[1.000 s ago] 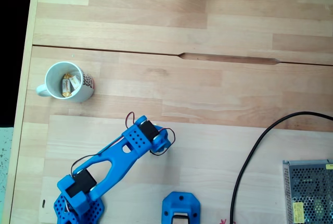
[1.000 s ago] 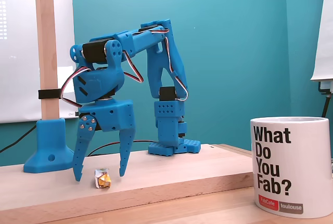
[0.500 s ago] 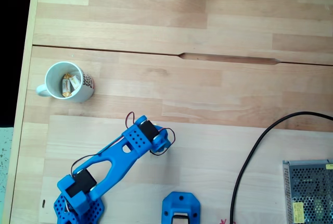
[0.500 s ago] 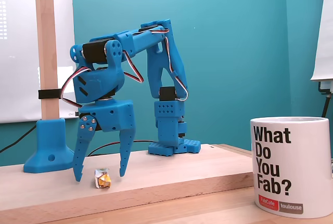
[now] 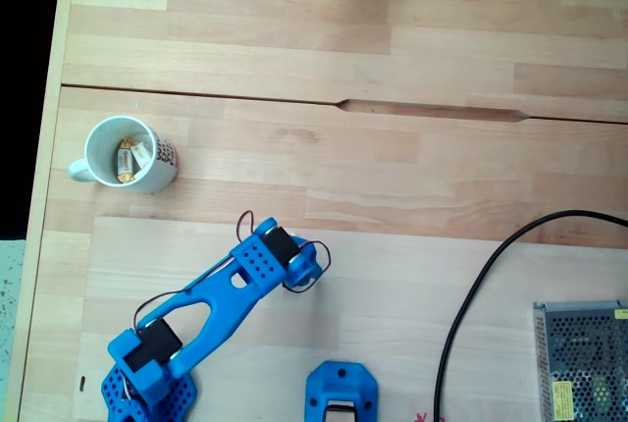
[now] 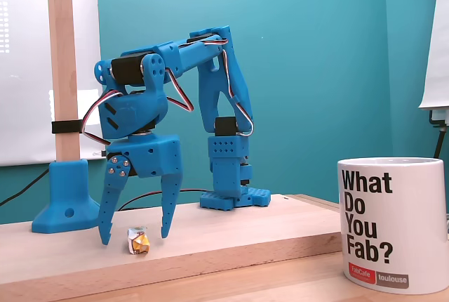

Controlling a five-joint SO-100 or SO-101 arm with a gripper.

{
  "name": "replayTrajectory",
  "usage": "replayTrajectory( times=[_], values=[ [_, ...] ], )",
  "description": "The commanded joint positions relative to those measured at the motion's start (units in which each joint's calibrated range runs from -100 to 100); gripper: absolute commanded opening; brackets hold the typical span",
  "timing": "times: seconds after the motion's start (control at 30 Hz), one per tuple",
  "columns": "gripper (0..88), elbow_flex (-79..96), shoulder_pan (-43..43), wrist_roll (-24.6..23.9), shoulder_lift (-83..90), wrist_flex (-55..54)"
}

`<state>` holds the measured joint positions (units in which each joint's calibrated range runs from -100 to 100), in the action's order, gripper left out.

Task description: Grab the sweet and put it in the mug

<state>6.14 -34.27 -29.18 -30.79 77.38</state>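
- Fixed view from the side: the blue gripper (image 6: 133, 233) stands half open astride the sweet (image 6: 138, 240) near the raised board's (image 6: 231, 242) front edge.
- The wrapped sweet looks light and crinkly; pinching its firm middle seems best, not the twisted ends.

"What Do You Fab?" and "FabCafe toulouse" on the white mug (image 6: 393, 225)

We see a bright blue arm (image 6: 168, 105) and gripper (image 6: 137, 235), a cream and yellow-orange sweet (image 6: 138, 241), a white mug (image 5: 125, 155) with dark reddish speckles, pale wooden table (image 5: 392, 49), and a teal wall (image 6: 316, 56).
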Motion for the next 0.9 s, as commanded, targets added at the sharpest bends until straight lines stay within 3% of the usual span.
replayTrajectory(
  times=[0.0,0.87],
  values=[
    [28.9,-2.6,0.1,0.1,0.4,0.1],
    [27.4,-2.2,0.2,-0.4,-0.4,-3.3]
  ],
)
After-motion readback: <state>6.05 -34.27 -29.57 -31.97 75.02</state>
